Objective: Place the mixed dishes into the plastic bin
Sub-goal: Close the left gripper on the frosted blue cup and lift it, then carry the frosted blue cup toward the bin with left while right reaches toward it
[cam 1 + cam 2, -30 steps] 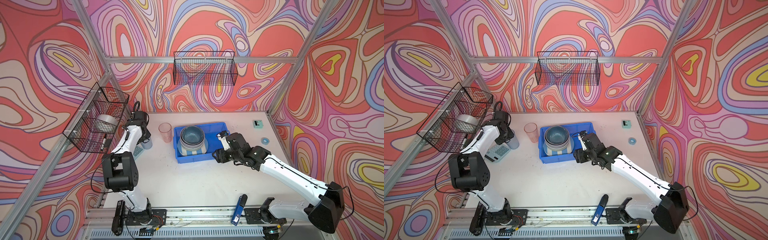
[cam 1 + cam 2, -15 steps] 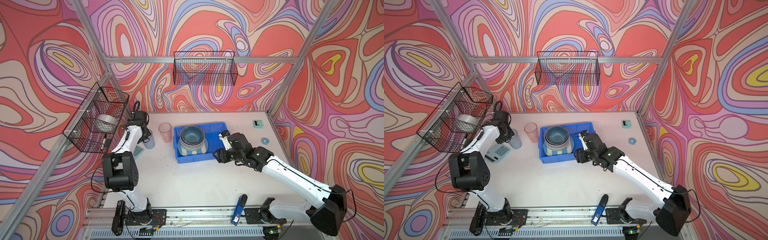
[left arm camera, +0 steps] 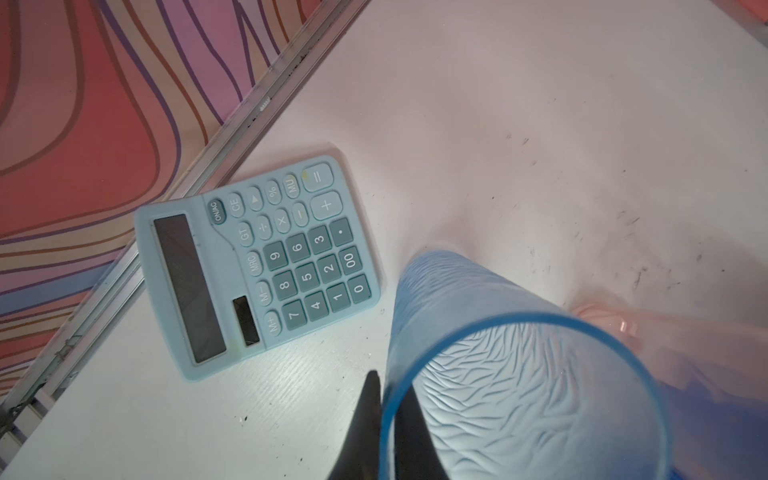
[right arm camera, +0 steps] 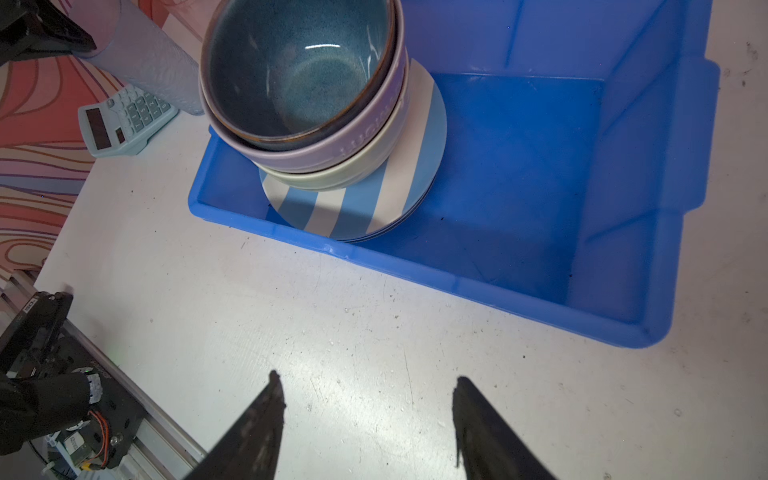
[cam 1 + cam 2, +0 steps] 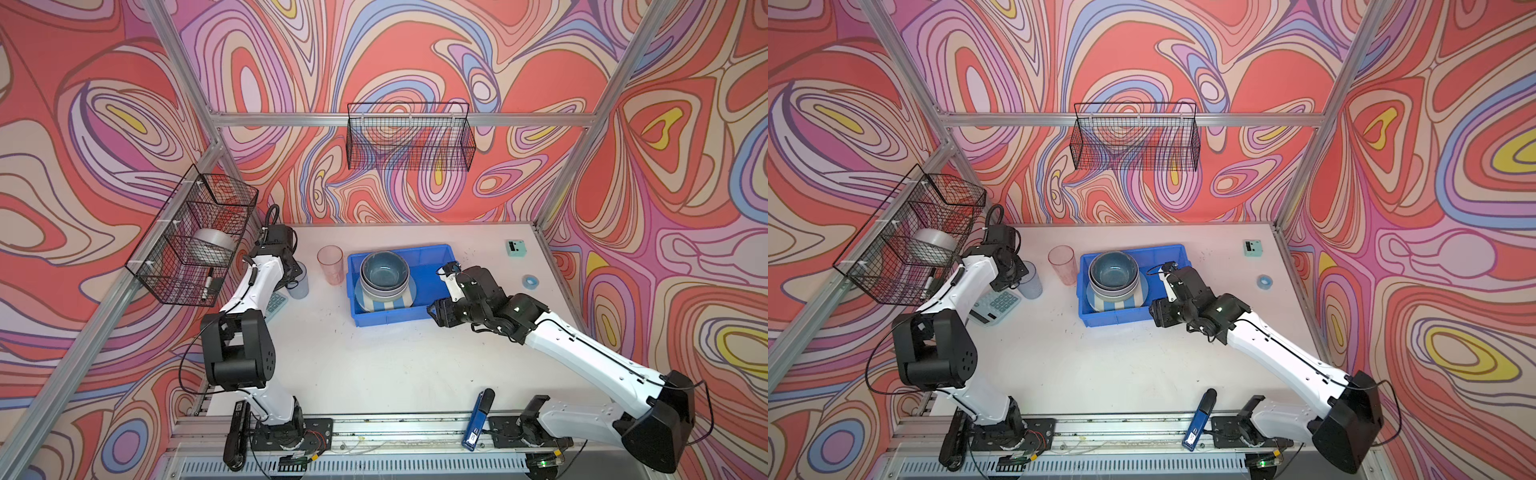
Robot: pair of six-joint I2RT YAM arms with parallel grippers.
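Swirl-printed walls [image 5: 104, 124] in red, pink and lilac are enclosing a matte white table [image 5: 374, 365] that is showing dark scuffs and specks. At far left a black wire basket [image 5: 191, 241] is hanging from the aluminium frame [image 5: 399, 119]. A pale round object is sitting inside it, too veiled by the mesh to name. Below it a pale teal calculator [image 3: 257, 262] with rounded keys is lying flat near the table's left edge.

Just beside the calculator the left gripper [image 3: 386, 386] is pinching the rim of the grey-blue cup [image 3: 498, 374], one finger inside the wall and one outside. The cup is translucent plastic with a rippled, vein-like texture; whether its base is touching the table is hard to tell. Right of it the pink cup [image 5: 331, 264], also translucent, is standing upright just beside the blue bin [image 5: 432, 249].

That glossy rectangular tub is sitting mid-table below a second wire basket [image 5: 409, 137] on the back wall. It is holding a stack in its left half. The striped plate [image 4: 374, 203] is lying lowest, and the pale green bowl [image 4: 332, 178], lavender bowl [image 4: 365, 137] and speckle-glazed dark blue bowl [image 4: 299, 70] are nesting above it.

The right gripper [image 4: 365, 380] is hovering with its jaws apart, gripping nothing, over the table just off the bin's front right corner. Further right a small blue tape roll [image 5: 530, 281] and a small teal device [image 5: 515, 248] are lying near the right wall.
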